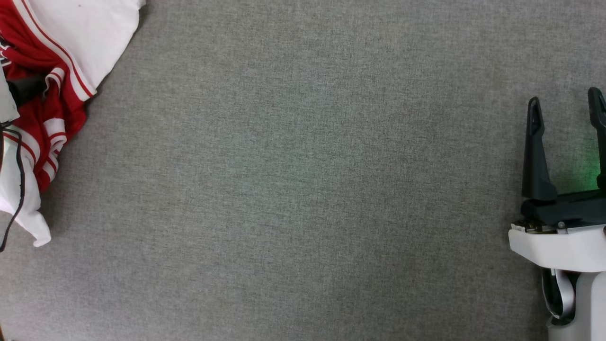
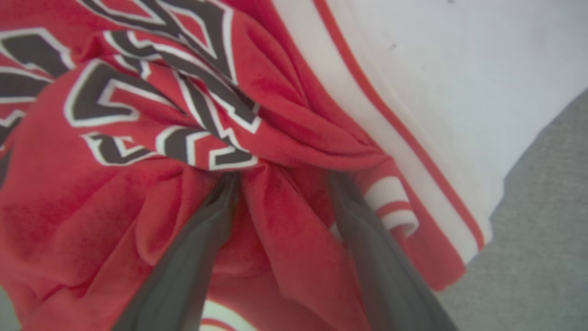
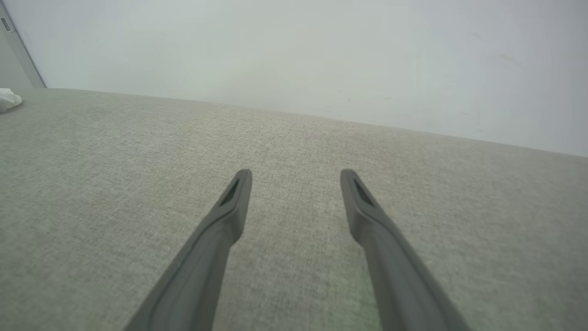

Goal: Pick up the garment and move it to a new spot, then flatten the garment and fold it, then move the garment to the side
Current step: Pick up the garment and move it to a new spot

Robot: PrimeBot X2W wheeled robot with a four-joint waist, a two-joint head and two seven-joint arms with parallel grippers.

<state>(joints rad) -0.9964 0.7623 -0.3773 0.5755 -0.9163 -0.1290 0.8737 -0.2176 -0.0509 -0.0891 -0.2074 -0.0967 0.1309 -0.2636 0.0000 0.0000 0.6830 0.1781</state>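
The garment [image 1: 33, 57] lies crumpled at the far left of the grey surface, red with white sleeves and red-white striped trim. In the left wrist view the garment [image 2: 115, 207] shows black white-outlined lettering on bunched red folds. My left gripper [image 2: 282, 184] stands open, its two fingers spread and their tips buried in the red cloth, with a ridge of fabric between them. A dark part of it [image 1: 26, 87] pokes out among the folds. My right gripper [image 1: 565, 99] is open and empty at the right edge, far from the garment; its fingers [image 3: 234, 197] hover over bare fabric.
A grey woven surface [image 1: 303, 189] stretches between the two grippers. A black cable [image 1: 19, 189] hangs along the left edge over the white sleeve. A pale wall [image 3: 294, 46] rises behind the surface's far edge, and a bit of white cloth [image 3: 7, 99] shows at the far left.
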